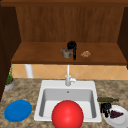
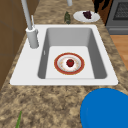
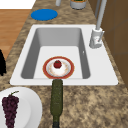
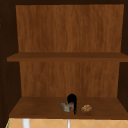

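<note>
The left hand [image 1: 71,47], fingers straight and holding nothing, hangs just beside the small grey pot [image 1: 66,53], which stands at its 9 o'clock on the shelf [image 1: 37,56]. The pot is probably light and stiff, so grasp its sides. The right hand [image 1: 105,108] hovers by the grape plate [image 1: 120,121].

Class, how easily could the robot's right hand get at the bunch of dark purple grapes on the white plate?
Probably easily: the right hand hovers at the white plate's left edge, right beside the dark purple grapes, with nothing between them.
</note>
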Robot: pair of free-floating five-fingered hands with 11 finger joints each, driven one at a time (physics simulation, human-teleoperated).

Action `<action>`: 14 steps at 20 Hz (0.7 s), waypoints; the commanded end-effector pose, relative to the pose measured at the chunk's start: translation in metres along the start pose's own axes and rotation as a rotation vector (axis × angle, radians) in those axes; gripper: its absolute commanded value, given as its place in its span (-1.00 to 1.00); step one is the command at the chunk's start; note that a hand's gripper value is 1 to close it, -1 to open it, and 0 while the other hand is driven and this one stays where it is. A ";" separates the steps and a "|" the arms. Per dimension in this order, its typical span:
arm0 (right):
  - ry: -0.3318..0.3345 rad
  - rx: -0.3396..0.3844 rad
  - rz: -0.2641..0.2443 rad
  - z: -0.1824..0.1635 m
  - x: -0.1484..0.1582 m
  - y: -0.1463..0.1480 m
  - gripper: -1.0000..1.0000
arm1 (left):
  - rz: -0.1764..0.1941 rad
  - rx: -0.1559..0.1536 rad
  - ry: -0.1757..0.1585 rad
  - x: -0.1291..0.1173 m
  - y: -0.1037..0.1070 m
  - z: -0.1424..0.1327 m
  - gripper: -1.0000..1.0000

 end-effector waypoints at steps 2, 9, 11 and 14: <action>0.000 0.000 0.000 0.000 0.000 0.000 0.00 | 0.038 0.038 -0.035 -0.016 -0.017 0.012 1.00; 0.000 0.000 0.000 0.000 0.000 0.000 0.00 | -0.158 0.015 -0.064 -0.005 0.000 0.013 1.00; 0.000 0.000 0.000 0.000 0.000 0.000 0.00 | -0.203 -0.008 -0.079 -0.003 0.002 0.010 1.00; 0.000 0.000 0.000 0.000 0.000 0.000 0.00 | -0.225 -0.020 -0.088 -0.004 0.004 0.011 1.00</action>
